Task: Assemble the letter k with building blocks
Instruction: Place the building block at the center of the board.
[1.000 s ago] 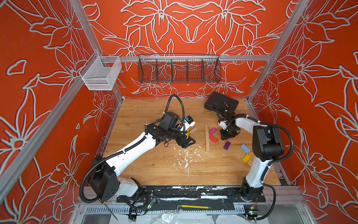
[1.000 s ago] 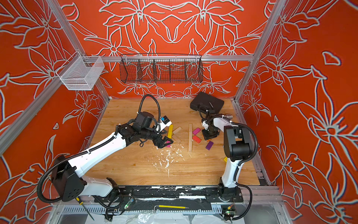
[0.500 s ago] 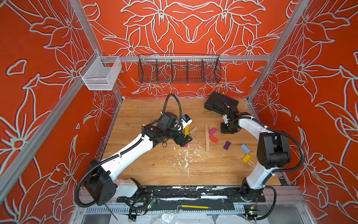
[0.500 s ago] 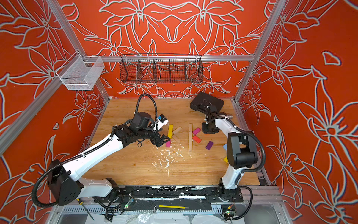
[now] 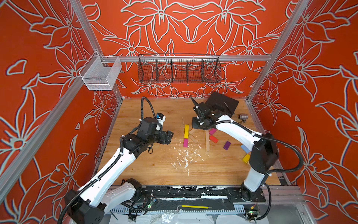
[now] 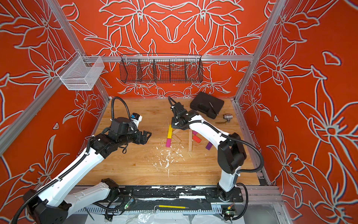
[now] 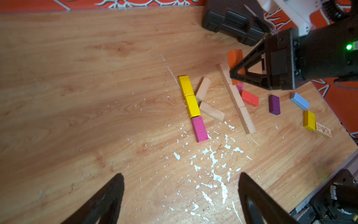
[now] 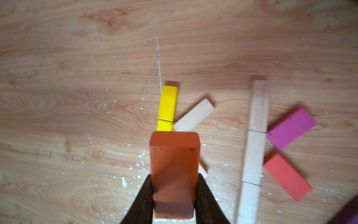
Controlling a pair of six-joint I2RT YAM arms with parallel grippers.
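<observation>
My right gripper [image 8: 174, 176] is shut on an orange block [image 8: 174, 164] and holds it above the table over a letter shape. That shape is two yellow blocks [image 7: 188, 97] and a magenta block [image 7: 199, 129] in a line, with two plain wood blocks [image 7: 211, 114] angled off it. Beside it lies a line of plain wood blocks [image 5: 207, 142] with a magenta block [image 5: 212, 131] and a red block [image 5: 213, 139] angled off. A purple block [image 5: 227, 145], a light blue block [image 5: 244, 148], a yellow block [image 7: 309, 120] and a printed block [image 7: 323, 131] lie loose. My left gripper [image 7: 181, 175] stands open and empty, left of the shapes.
A black case [image 5: 222, 103] lies at the back right with a small silver fitting [image 5: 242, 117] beside it. White flecks [image 5: 186, 157] dot the wooden table in front of the blocks. A wire basket [image 5: 179, 67] and a white mesh bin [image 5: 100, 75] hang on the walls.
My left gripper has drawn back to the left, away from the yellow and magenta line. My right gripper has carried the orange block leftward from beside the magenta and red blocks.
</observation>
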